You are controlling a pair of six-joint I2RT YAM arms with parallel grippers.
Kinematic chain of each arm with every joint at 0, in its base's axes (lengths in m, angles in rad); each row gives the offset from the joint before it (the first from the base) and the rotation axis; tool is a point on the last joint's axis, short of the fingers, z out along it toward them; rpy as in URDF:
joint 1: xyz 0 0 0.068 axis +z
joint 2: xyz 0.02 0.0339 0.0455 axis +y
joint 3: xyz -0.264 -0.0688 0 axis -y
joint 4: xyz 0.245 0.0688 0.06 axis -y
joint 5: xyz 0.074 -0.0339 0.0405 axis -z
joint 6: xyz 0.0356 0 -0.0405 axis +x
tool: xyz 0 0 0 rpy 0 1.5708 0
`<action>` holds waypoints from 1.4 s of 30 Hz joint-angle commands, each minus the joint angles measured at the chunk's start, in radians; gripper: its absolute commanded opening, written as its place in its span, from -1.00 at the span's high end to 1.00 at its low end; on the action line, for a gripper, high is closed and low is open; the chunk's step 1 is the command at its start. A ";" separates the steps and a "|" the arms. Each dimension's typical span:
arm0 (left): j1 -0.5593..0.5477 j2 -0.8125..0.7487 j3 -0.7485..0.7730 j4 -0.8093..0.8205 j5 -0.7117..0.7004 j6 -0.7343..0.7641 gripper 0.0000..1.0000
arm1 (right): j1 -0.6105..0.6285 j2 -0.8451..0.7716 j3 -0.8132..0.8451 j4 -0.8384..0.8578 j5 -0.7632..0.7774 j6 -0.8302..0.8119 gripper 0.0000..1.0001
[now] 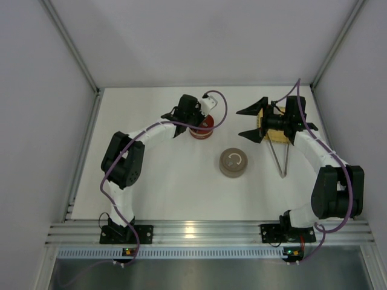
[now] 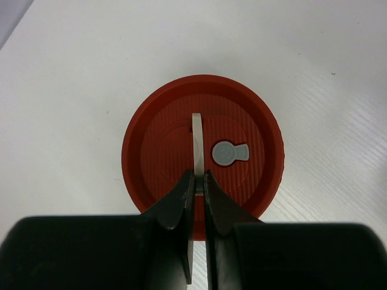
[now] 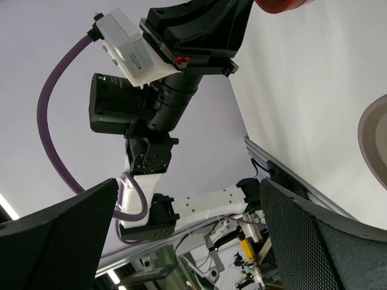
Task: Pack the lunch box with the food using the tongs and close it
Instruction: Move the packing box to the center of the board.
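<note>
A red round lid [image 2: 169, 139] fills the left wrist view, seen from above. My left gripper [image 2: 200, 178] is shut on the lid's upright white handle [image 2: 197, 136]; a grey valve [image 2: 228, 152] sits beside it. From above, the left gripper [image 1: 188, 115] and the lid [image 1: 204, 128] are at the table's back middle. The round grey-brown lunch box [image 1: 233, 163] stands covered in the middle. The silver tongs [image 1: 281, 158] lie on the table to its right. My right gripper [image 1: 249, 122] hangs open and empty, pointing left, above a yellow mat [image 1: 270, 133]. The food is hidden.
The right wrist view looks sideways across the table at the left arm [image 3: 163, 90], with the lunch box rim [image 3: 375, 145] at its right edge. White walls enclose the table on three sides. An aluminium rail [image 1: 199, 232] runs along the near edge.
</note>
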 commanded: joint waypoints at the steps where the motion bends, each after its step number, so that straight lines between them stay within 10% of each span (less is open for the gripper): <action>1: 0.006 0.017 0.039 -0.063 0.013 -0.022 0.78 | -0.012 -0.032 -0.003 0.037 -0.012 0.009 -0.97; 18: 0.006 0.077 0.124 -0.100 0.004 -0.025 0.44 | -0.013 -0.029 -0.020 0.050 -0.005 0.010 -0.97; 42: 0.006 0.123 0.238 -0.223 0.019 -0.024 0.55 | -0.013 -0.037 -0.026 0.051 -0.009 0.009 -0.99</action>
